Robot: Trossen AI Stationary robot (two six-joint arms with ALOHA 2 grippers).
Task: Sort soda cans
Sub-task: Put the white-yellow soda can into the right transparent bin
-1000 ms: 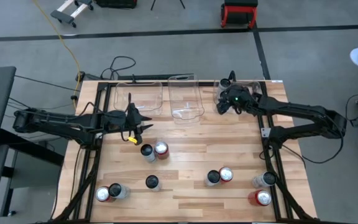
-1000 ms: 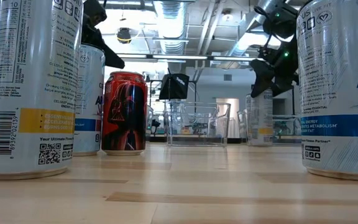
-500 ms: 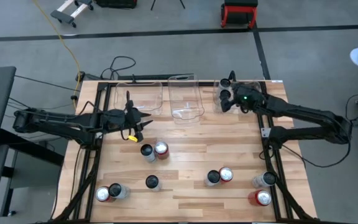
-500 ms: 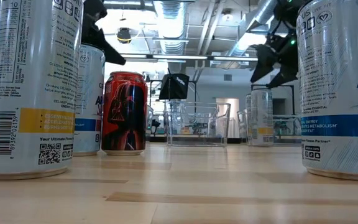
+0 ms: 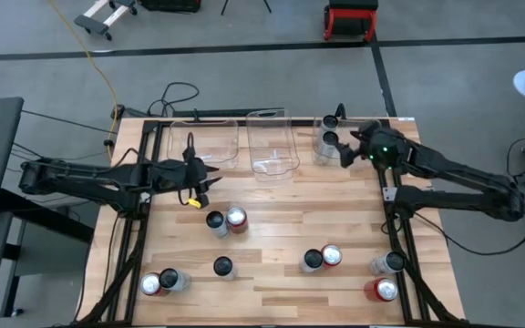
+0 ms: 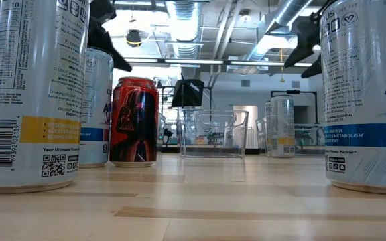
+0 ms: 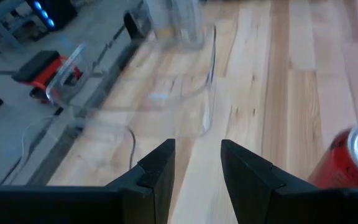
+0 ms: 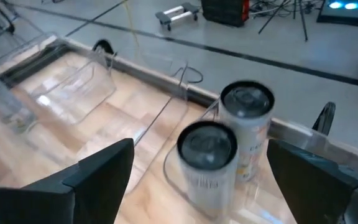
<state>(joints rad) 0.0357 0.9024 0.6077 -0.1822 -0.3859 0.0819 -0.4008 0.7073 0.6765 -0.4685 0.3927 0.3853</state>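
Backing off now, the right gripper (image 5: 347, 151) is sliding away toward the right edge of the high view, fingers spread wide apart and carrying nothing, leaving two silver cans (image 5: 331, 128) standing inside the right bin (image 5: 322, 155) at the upper right of the worktop (image 5: 272, 205). Over at the left, the left gripper (image 5: 210, 178) is hovering just below the left bin (image 5: 204, 143), fingers a little apart and empty, hardly shifted from a moment ago.

So one drop-off is looking finished, and the next pick is coming up. Closest to the left gripper is the pair at centre-left, a silver can (image 5: 215, 221) touching a red can (image 5: 236, 219); separating those two cleanly is going to call for a careful approach, I'd say.

Counting now: three clear bins along the top, with the middle bin (image 5: 272, 143) holding nothing visible. Nine cans are waiting loose on the worktop — four red, five silver — including the lone silver can (image 5: 222, 266) at lower centre. Two more silver in the right bin is making eleven in all
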